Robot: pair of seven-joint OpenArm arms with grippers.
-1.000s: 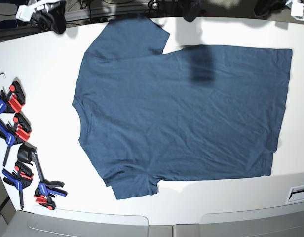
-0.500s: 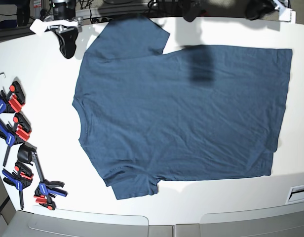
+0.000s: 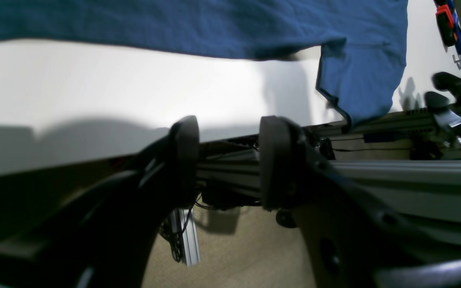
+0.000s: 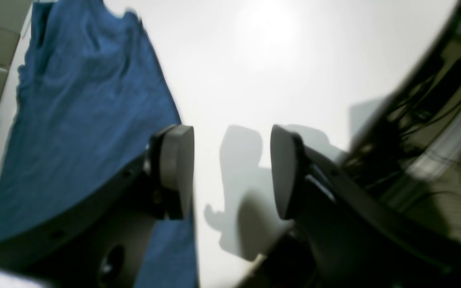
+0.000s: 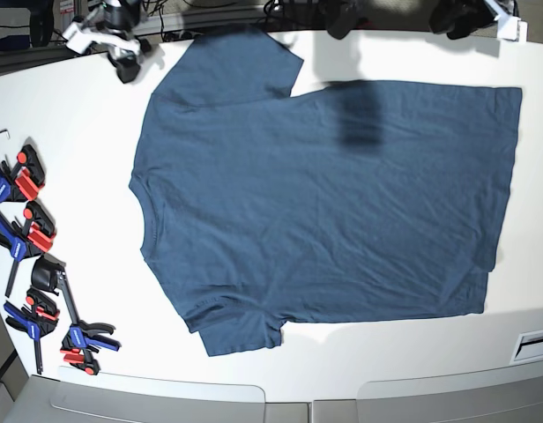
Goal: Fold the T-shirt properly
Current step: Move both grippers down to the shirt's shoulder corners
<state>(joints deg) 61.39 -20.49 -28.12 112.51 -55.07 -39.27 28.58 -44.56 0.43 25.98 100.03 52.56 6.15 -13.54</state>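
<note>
left wrist view: the left gripper [image 3: 226, 160] has its 2 jaws apart with nothing between them, and it hangs off the table edge [image 3: 94, 148]. the t-shirt [image 3: 214, 24] lies across the top of the picture, well apart from the pads, and 1 sleeve [image 3: 362, 72] droops at the right.
right wrist view: the right gripper [image 4: 230, 168] also stands open and empty, over bare white table [image 4: 274, 60]. the t-shirt [image 4: 78, 120] lies to the left, running behind the left finger [image 4: 174, 168]; whether cloth and finger touch, i cannot tell.
base view: the t-shirt [image 5: 324, 203] is spread flat, neck to the left, hem to the right, 1 sleeve at the far edge and 1 at the near edge. the right gripper [image 5: 126, 62] is at the far left corner, just beside the far sleeve [image 5: 241, 62]. the left gripper [image 5: 461, 18] is at the far right edge, near the hem corner.
clutter: clamps [image 5: 33, 264] lie at the left, apart from the cloth.
stage: likely the approach, no fold made yet.
risk 1: a pinch that takes only the top layer would drag the shirt skew.
risk 2: the 2 arms lifting unevenly would wrinkle the fold line.
risk 3: pads coming down short of the cloth would close on bare table.
</note>
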